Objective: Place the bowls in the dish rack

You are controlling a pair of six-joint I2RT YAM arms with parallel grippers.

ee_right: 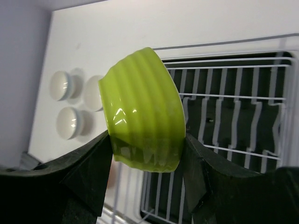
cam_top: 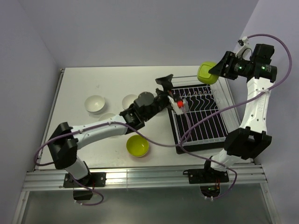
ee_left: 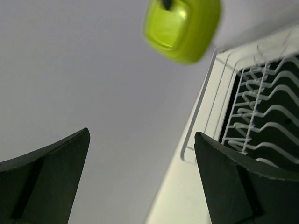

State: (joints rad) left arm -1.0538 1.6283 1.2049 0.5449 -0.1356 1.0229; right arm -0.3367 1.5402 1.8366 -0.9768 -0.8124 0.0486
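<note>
My right gripper (ee_right: 145,150) is shut on the sides of a ribbed lime green bowl (ee_right: 140,112). It holds the bowl tilted in the air above the far edge of the dish rack (cam_top: 201,119). That bowl (cam_top: 207,72) also shows at the top of the left wrist view as a green bowl (ee_left: 182,28). My left gripper (cam_top: 166,89) hangs at the rack's left end, wide open, with nothing between its fingers (ee_left: 233,182). Something orange (cam_top: 174,102) with a white piece beside it is part of my left gripper. A second lime green bowl (cam_top: 138,146) lies upright on the table.
White bowls stand on the table to the left: one (cam_top: 95,103) far left, one (cam_top: 130,101) beside my left arm, and one (cam_top: 108,116) partly hidden behind it. They show as three white bowls (ee_right: 69,122) in the right wrist view. The rack's wavy prongs (ee_left: 261,107) stand upright.
</note>
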